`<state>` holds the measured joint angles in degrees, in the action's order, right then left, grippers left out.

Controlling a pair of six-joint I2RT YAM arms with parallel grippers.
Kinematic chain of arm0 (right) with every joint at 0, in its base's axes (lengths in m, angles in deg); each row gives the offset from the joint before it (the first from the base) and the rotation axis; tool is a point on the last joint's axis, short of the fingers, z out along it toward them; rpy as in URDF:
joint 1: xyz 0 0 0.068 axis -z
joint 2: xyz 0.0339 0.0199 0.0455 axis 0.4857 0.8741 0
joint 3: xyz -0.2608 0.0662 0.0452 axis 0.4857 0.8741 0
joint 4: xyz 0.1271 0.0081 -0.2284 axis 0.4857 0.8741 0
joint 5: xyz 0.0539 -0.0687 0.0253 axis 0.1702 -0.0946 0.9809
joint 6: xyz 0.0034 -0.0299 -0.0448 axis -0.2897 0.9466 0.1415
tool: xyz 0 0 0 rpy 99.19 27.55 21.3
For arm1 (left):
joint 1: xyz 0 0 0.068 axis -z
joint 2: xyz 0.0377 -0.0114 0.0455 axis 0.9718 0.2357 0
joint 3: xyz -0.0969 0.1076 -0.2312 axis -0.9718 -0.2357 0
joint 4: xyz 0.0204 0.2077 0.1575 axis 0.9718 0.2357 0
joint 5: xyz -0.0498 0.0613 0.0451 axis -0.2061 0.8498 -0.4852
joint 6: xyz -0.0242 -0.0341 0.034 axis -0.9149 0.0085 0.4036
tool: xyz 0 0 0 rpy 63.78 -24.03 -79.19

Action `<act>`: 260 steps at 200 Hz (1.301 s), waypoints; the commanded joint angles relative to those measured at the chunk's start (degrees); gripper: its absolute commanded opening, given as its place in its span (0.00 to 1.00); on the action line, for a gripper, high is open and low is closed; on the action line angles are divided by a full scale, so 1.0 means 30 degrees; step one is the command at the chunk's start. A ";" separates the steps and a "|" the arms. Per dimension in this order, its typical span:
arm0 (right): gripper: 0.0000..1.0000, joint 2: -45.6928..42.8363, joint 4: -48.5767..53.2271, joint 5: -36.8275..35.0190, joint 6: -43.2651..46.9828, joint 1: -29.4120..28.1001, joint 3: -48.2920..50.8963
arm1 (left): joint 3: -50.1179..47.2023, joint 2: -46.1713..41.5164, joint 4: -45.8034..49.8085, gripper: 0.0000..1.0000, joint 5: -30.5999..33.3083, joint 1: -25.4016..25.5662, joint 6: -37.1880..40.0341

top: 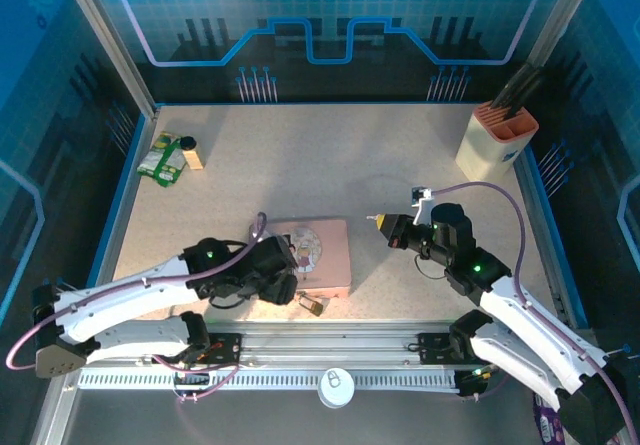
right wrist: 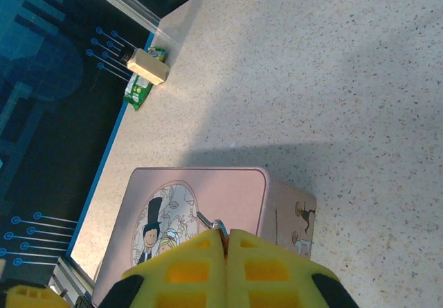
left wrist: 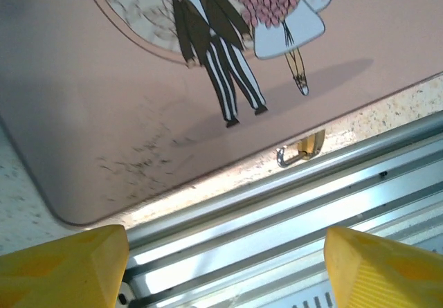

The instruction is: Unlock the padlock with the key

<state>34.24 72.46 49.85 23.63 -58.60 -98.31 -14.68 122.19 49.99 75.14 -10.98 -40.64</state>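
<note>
Two grippers flank the pink tin [top: 322, 247]: on the left, the left gripper [left wrist: 225, 244] hangs low over the tin's near edge with its jaws spread wide and nothing between them. The padlock [left wrist: 302, 149] lies on the table [top: 300, 165] just beside that edge, between the tin and the aluminium rail [left wrist: 311, 204]. Right of the tin and apart from it, the right gripper [right wrist: 225, 233] has its jaws pressed together on the key [right wrist: 208, 220], whose thin end pokes out past the fingertips.
</note>
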 commanded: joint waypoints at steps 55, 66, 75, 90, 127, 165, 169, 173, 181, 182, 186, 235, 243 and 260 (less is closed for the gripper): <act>0.00 -0.0322 -0.0367 0.0127 -0.0710 0.0288 0.1145 | -0.3425 0.1255 -0.4612 0.73 0.1256 0.0450 -0.4128; 0.00 -0.0232 -0.0402 0.0169 -0.0644 0.0226 0.1145 | -0.3568 0.1578 -0.5748 0.73 0.1662 0.0343 -0.3674; 0.00 -0.0146 -0.0499 0.0178 -0.0703 0.0264 0.1204 | -0.3703 0.1769 -0.6703 0.73 0.1756 0.0044 -0.3147; 0.00 -0.0108 -0.0714 0.0275 -0.0850 0.0244 0.1304 | -0.3864 0.2054 -0.7803 0.73 0.1962 -0.0753 -0.2654; 0.00 -0.0232 -0.0636 0.0243 -0.0819 0.0263 0.1407 | -0.3598 0.2660 -0.8745 0.73 0.2139 -0.2579 -0.0977; 0.00 -0.0358 -0.0688 0.0231 -0.0988 0.0274 0.1654 | -0.3171 0.3681 -1.0538 0.73 0.2012 -0.3759 0.0432; 0.00 -0.0348 -0.0753 0.0216 -0.1011 0.0267 0.1708 | -0.3073 0.3807 -1.0838 0.73 0.1989 -0.3936 0.0581; 0.00 -0.0326 -0.0818 0.0217 -0.1056 0.0256 0.1723 | -0.2981 0.4014 -1.1146 0.73 0.1951 -0.4108 0.0727; 0.00 -0.0304 -0.0864 0.0239 -0.1118 0.0250 0.1687 | -0.2672 0.4469 -1.1671 0.73 0.1923 -0.4470 0.0983; 0.00 -0.0294 -0.0865 0.0240 -0.1122 0.0258 0.1665 | -0.2625 0.4543 -1.1744 0.73 0.1949 -0.4504 0.1035; 0.00 -0.0262 -0.0866 0.0257 -0.1118 0.0262 0.1643 | -0.2460 0.4763 -1.2012 0.73 0.1973 -0.4638 0.1195; 0.00 -0.0557 -0.0003 0.0275 -0.0914 0.0208 0.1142 | -0.0813 0.7599 -1.5594 0.72 0.0542 -0.6531 0.2811; 0.00 -0.0705 0.0140 0.0188 -0.0928 0.0211 0.1153 | -0.0652 0.7825 -1.5913 0.72 0.0414 -0.6675 0.2985; 0.00 -0.0983 0.0299 0.0053 -0.1047 0.0206 0.1346 | -0.0609 0.7924 -1.6611 0.73 0.0236 -0.6837 0.3298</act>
<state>32.95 71.78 50.00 20.85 -58.56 -93.91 -18.72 145.55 7.94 77.15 -30.54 -34.21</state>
